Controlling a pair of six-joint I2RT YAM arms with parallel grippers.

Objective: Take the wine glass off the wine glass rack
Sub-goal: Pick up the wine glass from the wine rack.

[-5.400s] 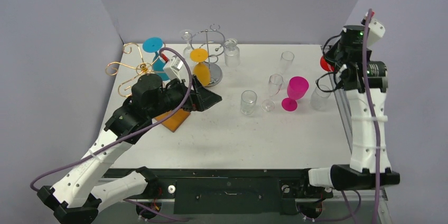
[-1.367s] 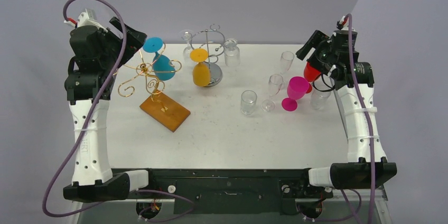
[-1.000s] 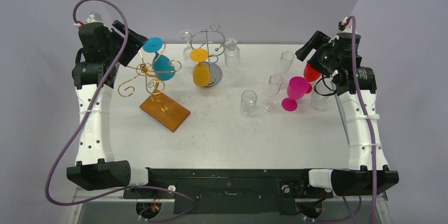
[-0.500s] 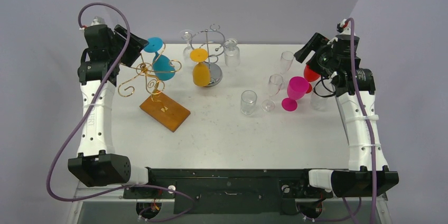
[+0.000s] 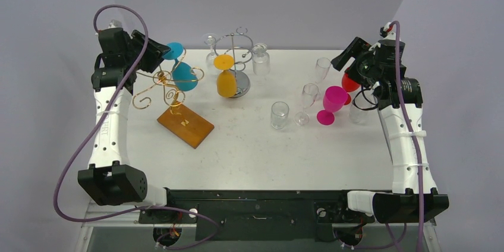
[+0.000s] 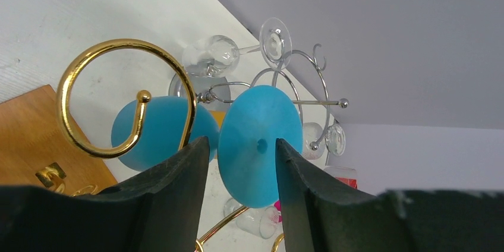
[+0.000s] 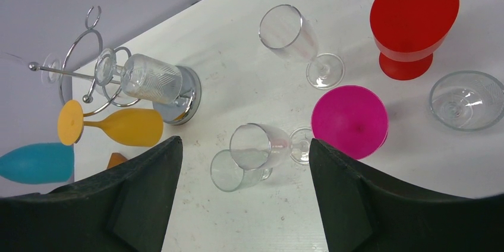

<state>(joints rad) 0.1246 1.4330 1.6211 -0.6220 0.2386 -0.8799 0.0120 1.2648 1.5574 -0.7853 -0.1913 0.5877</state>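
Observation:
A blue wine glass (image 5: 183,75) hangs upside down on the gold wire rack (image 5: 156,93), its round foot (image 5: 173,50) uppermost. My left gripper (image 5: 156,56) is raised at the back left, right next to that foot. In the left wrist view the foot (image 6: 258,139) fills the space just beyond the left gripper (image 6: 238,151), whose jaws stand apart with a sliver of gap beside the disc. The blue bowl (image 6: 163,130) hangs behind a gold curl (image 6: 101,50). My right gripper (image 7: 242,163) is open and empty, high over the glasses at the right.
The rack's wooden base (image 5: 185,126) sits left of centre. A silver rack (image 5: 238,56) behind it carries a yellow glass (image 5: 226,79) and clear ones. A pink glass (image 5: 333,100), a red glass (image 5: 350,79), a flute (image 5: 321,68) and clear tumblers (image 5: 279,114) stand at the right.
My left arm has swung across from beside the wooden base to the rack's top, closed in on the blue glass's foot, and its jaws have narrowed. The right arm has stayed still for the last second.

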